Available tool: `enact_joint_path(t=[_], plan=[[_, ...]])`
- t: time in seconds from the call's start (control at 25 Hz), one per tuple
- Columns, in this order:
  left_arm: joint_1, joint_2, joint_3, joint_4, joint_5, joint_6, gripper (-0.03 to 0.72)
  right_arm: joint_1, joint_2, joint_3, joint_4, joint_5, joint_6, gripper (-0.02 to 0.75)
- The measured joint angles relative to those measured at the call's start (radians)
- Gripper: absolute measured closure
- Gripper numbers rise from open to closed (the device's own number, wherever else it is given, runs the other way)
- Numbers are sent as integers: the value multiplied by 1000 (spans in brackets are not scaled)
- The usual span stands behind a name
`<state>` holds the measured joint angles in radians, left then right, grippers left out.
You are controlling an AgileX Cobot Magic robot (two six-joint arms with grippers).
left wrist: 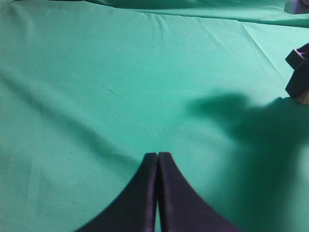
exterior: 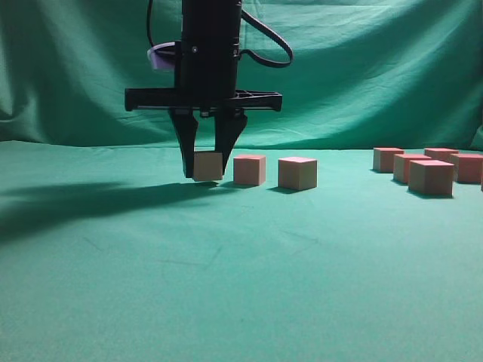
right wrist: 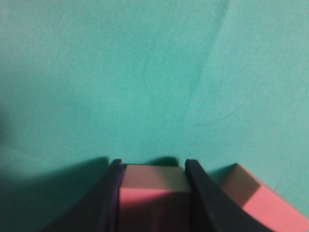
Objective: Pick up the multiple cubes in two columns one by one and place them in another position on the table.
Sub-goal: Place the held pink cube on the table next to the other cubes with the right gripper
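Desk (exterior: 226, 286), teal cloth, bare foreground; right pincer (exterior: 205, 172) left of centre clasps end cube (exterior: 208, 166) by opposite flat sides, apparently light and rigid; left pincer (left wrist: 158, 159) closed, holding nothing.

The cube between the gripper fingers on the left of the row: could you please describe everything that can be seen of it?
The held cube is a small matte block with a pinkish-red top and paler tan sides, its edges clean. It sits upright and square, at or just above the table, leftmost in a row of three. The right gripper comes straight down over it, one dark finger against each side; the right wrist view shows both fingers flush on it. Its neighbour cube stands apart, not touching.
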<state>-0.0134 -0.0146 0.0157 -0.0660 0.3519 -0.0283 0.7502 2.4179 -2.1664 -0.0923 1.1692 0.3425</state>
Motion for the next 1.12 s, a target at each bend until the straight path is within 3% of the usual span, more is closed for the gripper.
enact_joint_path(t=[0.44,0.52,1.12], plan=[[0,0,0,0,0,0,688,0,11,-2,-2,-17,0,479],[0,0,0,0,0,0,688,0,11,-2,-2,-18,0,430],[0,0,0,0,0,0,688,0,11,-2,-2,-55,-45,433]])
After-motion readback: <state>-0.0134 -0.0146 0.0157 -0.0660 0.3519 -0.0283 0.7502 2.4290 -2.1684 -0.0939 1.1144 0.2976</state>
